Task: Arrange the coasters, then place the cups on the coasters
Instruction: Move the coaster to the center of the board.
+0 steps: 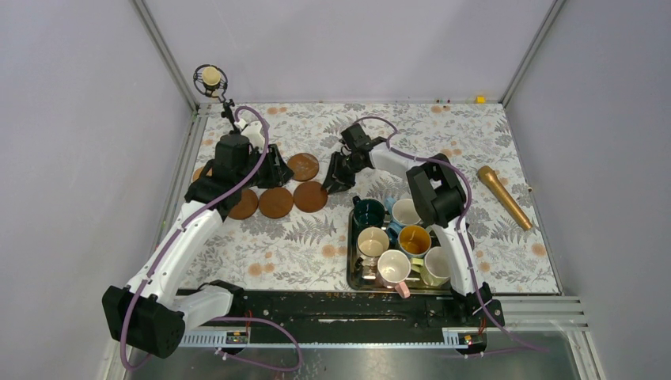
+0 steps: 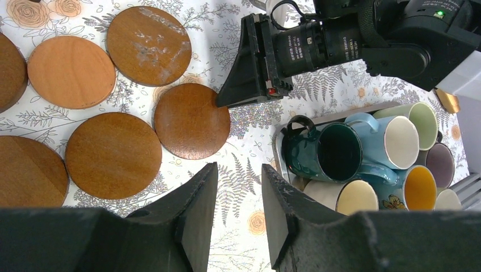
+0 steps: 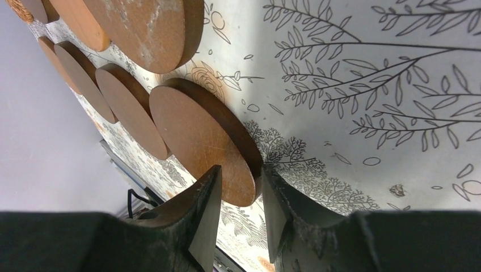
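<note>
Right wrist view first: where does the brown round wooden coaster (image 3: 193,136) sit against the right gripper (image 3: 240,173)?

— Dead ahead. Its near rim pokes into the gap between the 2 black fingertips at the bottom centre of the frame. The disc runs away toward the upper left, flat on the fern-printed tablecloth (image 3: 363,85).

Gripping it?

— I cannot tell. The fingers stand partly apart with the rim between them, but whether they press on the wood is hidden.

And the left gripper (image 2: 239,170)?

— Left wrist view shows its fingers a little apart with nothing in the gap, hovering over bare cloth. That coaster lies up and left of them, and the right arm's black fingers touch its upper-right edge. So the right arm is much the nearer.

Any long axis to worry about?

— None, it is round. What counts is that the thin edge faces the right fingers. 5 other brown discs (image 2: 112,154) lie close-packed to the left.

Cups?

— Top external view: the handled ceramic mugs (image 1: 369,214) crowd the rectangular steel tray (image 1: 350,273) at lower centre-right, none on a coaster. I judge the arranging step is in hand. The next move likely turns on shifting this 1 disc up against its neighbours.
</note>
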You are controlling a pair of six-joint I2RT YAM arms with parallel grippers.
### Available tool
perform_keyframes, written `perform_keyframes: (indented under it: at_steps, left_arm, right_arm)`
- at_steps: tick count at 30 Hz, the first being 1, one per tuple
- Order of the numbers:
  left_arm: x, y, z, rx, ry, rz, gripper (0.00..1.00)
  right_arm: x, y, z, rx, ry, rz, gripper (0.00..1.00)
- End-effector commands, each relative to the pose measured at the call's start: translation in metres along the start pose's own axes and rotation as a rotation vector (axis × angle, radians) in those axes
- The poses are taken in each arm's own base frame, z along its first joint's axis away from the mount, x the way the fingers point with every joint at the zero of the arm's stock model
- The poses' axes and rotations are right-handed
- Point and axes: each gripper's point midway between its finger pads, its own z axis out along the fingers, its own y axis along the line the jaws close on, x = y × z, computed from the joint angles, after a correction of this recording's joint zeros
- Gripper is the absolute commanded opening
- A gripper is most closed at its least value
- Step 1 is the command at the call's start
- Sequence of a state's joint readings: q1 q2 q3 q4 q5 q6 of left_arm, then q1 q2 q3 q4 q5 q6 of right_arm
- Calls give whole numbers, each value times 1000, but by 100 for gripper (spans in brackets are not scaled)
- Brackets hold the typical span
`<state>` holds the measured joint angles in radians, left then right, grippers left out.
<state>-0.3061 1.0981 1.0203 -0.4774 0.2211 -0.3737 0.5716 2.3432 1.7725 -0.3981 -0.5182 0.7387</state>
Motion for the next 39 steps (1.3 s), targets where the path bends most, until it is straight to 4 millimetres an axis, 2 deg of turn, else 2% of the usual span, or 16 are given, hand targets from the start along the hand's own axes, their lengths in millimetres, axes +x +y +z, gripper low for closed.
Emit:
perform_keyframes:
  at_steps: [1,7,10,12,15,20,25,27,30,31,32,33,36,39]
  left_arm:
    - [-9,4,-1,-20,-49,11,36]
    - [-10,10,-2,-50,-54,11,36]
    - [-12,10,-1,-50,-56,6,36]
    - [-12,11,-2,-53,-60,8,36]
    - [-14,12,-6,-61,-75,14,36]
    - [-18,10,-11,-56,-94,23,37]
    - [-22,-1,-20,-10,-118,30,40]
    - [-25,-6,-24,12,-132,30,46]
    - [-28,-12,-31,39,-158,30,65]
    - [-30,-16,-34,53,-169,32,70]
    - [-33,-20,-37,69,-178,32,81]
    - [-37,-26,-41,90,-186,33,96]
    - [-47,-43,-52,156,-205,31,99]
    - [-52,-54,-64,202,-237,1,99]
  right_arm:
    - [4,38,-26,-69,-27,-67,39]
    - [21,45,-17,-70,7,-76,39]
    - [20,41,-19,-52,-12,-84,39]
    - [16,44,-26,-53,-34,-96,39]
    - [6,59,-46,-74,-77,-131,40]
    - [-11,81,-92,-55,-167,-202,41]
    - [-17,92,-143,-4,-266,-279,41]
    - [-13,95,-166,17,-303,-317,42]
    - [-3,92,-203,65,-381,-353,45]
    - [2,90,-218,79,-407,-370,72]
    - [8,87,-232,96,-429,-386,96]
    - [13,84,-246,117,-453,-401,99]
    - [33,74,-292,168,-539,-446,99]
    - [57,62,-315,171,-567,-482,100]
